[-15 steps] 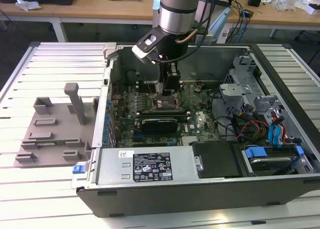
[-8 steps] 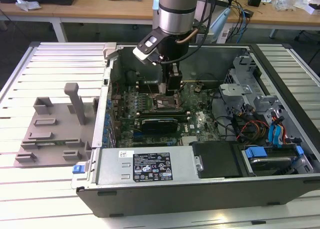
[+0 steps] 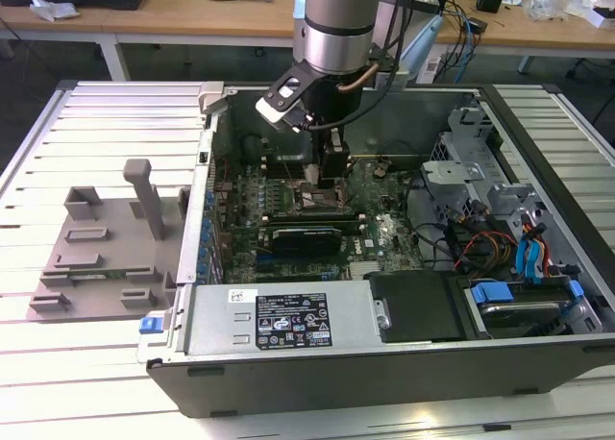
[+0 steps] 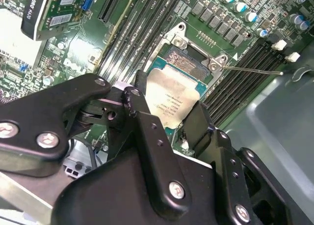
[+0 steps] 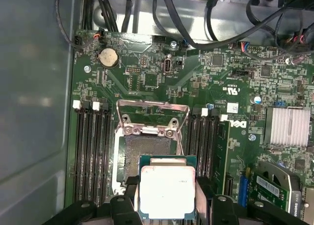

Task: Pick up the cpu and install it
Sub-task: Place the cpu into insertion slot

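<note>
Starting at the exterior view's left, we are looking at a grey tray (image 3: 96,253) lying on the slatted table (image 3: 58,123), just beside the open computer case (image 3: 384,373). Toward the middle, the arm (image 3: 336,27) is standing over the case with its gripper (image 3: 317,176) hanging low above the motherboard (image 3: 375,236). From this camera we are struggling to separate the fingertips from the dark parts beneath them. At the exterior view's right, a drive cage (image 3: 500,205) is crowding the case, and the frame edge is cutting off the case's corner.

In the first wrist view we are finding the gripper clenched on the cpu (image 5: 167,188), pale top facing the camera. The frame edge is just below the chip's near side. The chip is sitting over the open socket (image 5: 140,154), covering part of it, while the load plate (image 5: 152,118) is standing raised behind. We cannot tell whether chip and socket are touching.

In the second wrist view the fingers (image 4: 139,99) are pressing opposite edges of the chip, and the black linkage is hiding one corner.
</note>
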Action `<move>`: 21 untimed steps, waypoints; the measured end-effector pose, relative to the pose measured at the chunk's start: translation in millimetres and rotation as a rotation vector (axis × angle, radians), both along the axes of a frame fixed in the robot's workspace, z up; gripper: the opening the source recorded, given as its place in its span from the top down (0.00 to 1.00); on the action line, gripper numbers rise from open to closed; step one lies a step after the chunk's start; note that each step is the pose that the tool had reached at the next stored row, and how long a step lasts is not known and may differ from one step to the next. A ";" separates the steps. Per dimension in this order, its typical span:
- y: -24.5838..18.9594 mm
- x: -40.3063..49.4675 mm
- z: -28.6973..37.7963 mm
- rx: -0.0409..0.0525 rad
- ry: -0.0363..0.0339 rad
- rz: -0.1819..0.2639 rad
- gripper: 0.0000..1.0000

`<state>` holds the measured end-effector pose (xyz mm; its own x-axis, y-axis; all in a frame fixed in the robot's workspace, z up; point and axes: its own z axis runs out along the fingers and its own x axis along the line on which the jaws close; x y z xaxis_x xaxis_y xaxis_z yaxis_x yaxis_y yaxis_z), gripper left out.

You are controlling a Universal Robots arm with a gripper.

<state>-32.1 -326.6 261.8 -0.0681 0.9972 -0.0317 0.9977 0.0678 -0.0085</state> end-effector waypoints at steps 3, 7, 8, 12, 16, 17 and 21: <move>0.0 0.0 -2.9 0.0001 -0.0001 0.000 0.45; 0.0 0.0 -7.5 0.0000 0.0000 0.000 0.45; 0.1 0.0 -9.3 -0.0001 0.0000 0.000 0.45; 9.1 0.0 -12.8 -0.0081 0.0000 0.000 0.45; 14.6 0.1 -17.0 -0.0096 0.0000 -0.001 0.45; 14.6 0.1 -17.6 -0.0096 0.0000 -0.004 0.45; 14.7 0.0 -20.6 -0.0103 0.0001 -0.022 0.45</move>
